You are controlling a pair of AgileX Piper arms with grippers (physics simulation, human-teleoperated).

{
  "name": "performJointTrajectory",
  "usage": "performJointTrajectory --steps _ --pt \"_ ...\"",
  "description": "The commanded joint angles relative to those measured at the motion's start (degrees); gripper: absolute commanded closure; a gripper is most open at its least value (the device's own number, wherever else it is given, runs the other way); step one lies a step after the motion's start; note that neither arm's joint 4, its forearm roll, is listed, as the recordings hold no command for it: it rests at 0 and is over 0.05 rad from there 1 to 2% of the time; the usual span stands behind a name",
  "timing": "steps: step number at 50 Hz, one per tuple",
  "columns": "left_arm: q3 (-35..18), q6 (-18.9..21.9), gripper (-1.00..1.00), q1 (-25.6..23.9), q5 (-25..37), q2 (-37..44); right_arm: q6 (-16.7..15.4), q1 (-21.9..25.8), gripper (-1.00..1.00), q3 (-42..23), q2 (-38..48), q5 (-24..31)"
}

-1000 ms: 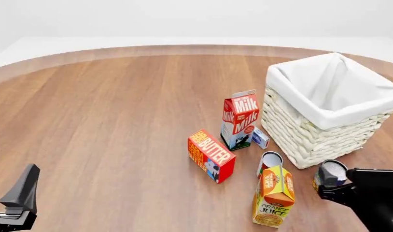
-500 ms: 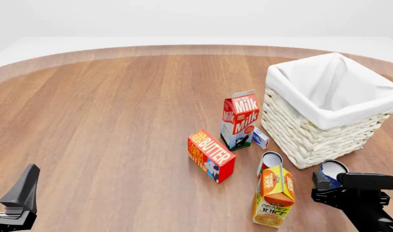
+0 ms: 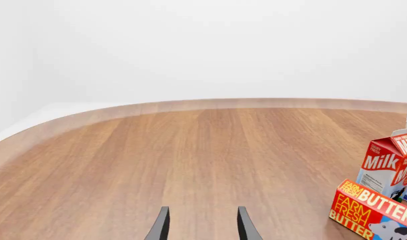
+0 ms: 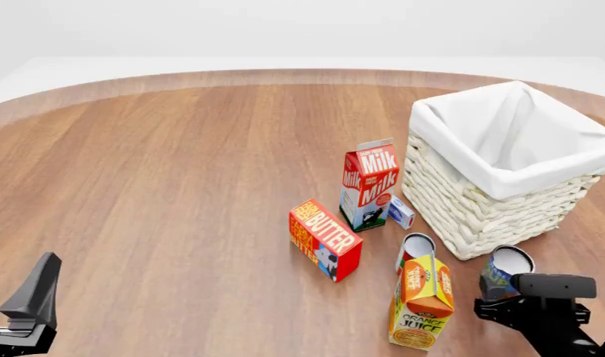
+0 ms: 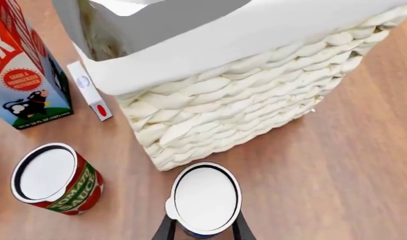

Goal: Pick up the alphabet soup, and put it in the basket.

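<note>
Nearest the camera, right gripper (image 5: 203,231) jaws straddle the small blue-labelled alphabet soup can (image 5: 205,198), apparently not yet clenched; the can stands on the wooden worktop (image 4: 183,186) just before the big cream woven basket (image 4: 481,208). Close squarely below the rim, lift straight, clear the red-labelled can (image 5: 53,177) alongside. Left gripper (image 3: 200,227) spread, idle.

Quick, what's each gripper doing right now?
Left gripper: open, holding nothing.
Right gripper: open, fingers on either side of the alphabet soup.
</note>
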Motion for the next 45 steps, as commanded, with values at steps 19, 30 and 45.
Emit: performJointTrajectory --steps 19,30,45 --pt "0.0 0.0 -1.0 0.0 0.0 0.0 -0.3 -0.4 1.0 0.0 -2.3 0.1" --pt "0.0 0.0 -1.0 0.0 0.0 0.0 -0.6 -0.7 1.0 0.0 -13.0 9.8" --pt "0.0 0.0 -1.0 0.0 0.0 0.0 -0.8 -0.4 1.0 0.0 -25.5 21.5"
